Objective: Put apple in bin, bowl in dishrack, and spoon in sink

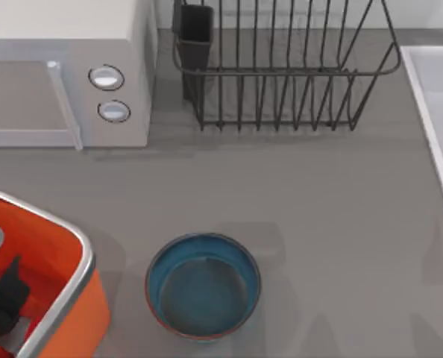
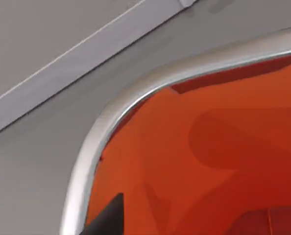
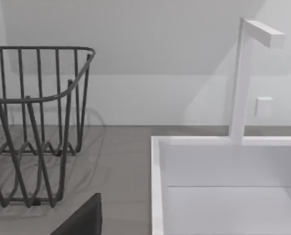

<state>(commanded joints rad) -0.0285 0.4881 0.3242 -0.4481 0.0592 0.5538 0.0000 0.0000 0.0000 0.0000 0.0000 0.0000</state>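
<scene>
The teal-blue bowl (image 1: 203, 287) stands upright and empty near the table's front edge, just right of the orange bin (image 1: 72, 298). My left gripper (image 1: 1, 302) hangs over the inside of the bin at the lower left. The left wrist view looks down on the bin's silver rim (image 2: 101, 132) and orange floor (image 2: 224, 161). The black wire dishrack (image 1: 281, 74) stands at the back. The white sink (image 1: 438, 112) lies along the right edge. A dark part of my right gripper (image 3: 82, 223) points toward the sink (image 3: 224, 196) and the dishrack (image 3: 37, 127). The apple and the spoon are out of view.
A white box with two round knobs (image 1: 106, 78) stands at the back left. A dark cup (image 1: 195, 37) sits in the dishrack's left corner. A white tap (image 3: 243, 78) rises behind the sink. Bare grey tabletop (image 1: 311, 201) lies between bowl, dishrack and sink.
</scene>
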